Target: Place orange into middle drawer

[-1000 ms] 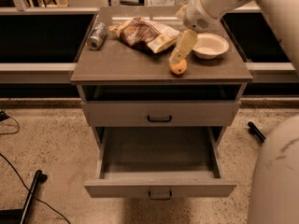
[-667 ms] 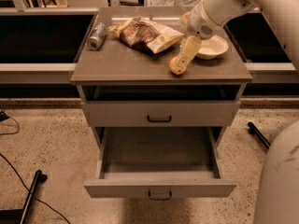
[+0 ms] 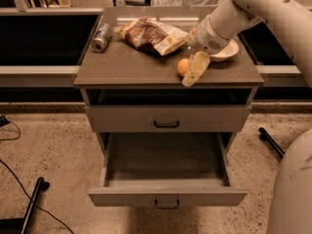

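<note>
Orange point(image 3: 181, 66) on the table point(image 3: 126, 67) near its near right edge, right side hidden behind the claw point(image 3: 191, 75), claw wide open, middle drawer point(image 3: 165, 162) open below, arm point(image 3: 263, 4) cut off top right

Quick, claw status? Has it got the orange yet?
Claw: low over the cabinet top, right beside the orange; wide open, not holding the orange yet.
</note>
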`<state>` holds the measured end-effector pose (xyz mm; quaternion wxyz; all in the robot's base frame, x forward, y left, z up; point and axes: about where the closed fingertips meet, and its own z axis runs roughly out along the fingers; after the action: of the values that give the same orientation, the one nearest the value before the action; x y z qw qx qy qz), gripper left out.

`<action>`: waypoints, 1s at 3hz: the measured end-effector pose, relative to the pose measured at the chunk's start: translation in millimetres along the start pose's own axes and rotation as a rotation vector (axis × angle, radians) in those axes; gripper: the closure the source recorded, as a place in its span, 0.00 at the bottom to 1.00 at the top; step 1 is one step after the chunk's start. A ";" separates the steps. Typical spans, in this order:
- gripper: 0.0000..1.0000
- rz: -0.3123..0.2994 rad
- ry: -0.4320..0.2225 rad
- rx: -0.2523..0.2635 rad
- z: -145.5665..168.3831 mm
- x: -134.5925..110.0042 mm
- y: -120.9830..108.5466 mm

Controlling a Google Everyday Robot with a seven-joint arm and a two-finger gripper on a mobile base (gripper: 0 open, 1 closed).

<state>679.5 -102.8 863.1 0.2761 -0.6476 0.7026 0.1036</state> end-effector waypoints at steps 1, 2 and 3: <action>0.16 0.008 0.021 -0.028 11.3 8.5 4.5; 0.39 0.011 0.032 -0.042 17.1 11.7 6.5; 0.62 0.004 0.048 -0.057 24.4 12.3 8.8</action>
<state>677.0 -99.9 834.6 0.2406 -0.6559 0.7071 0.1086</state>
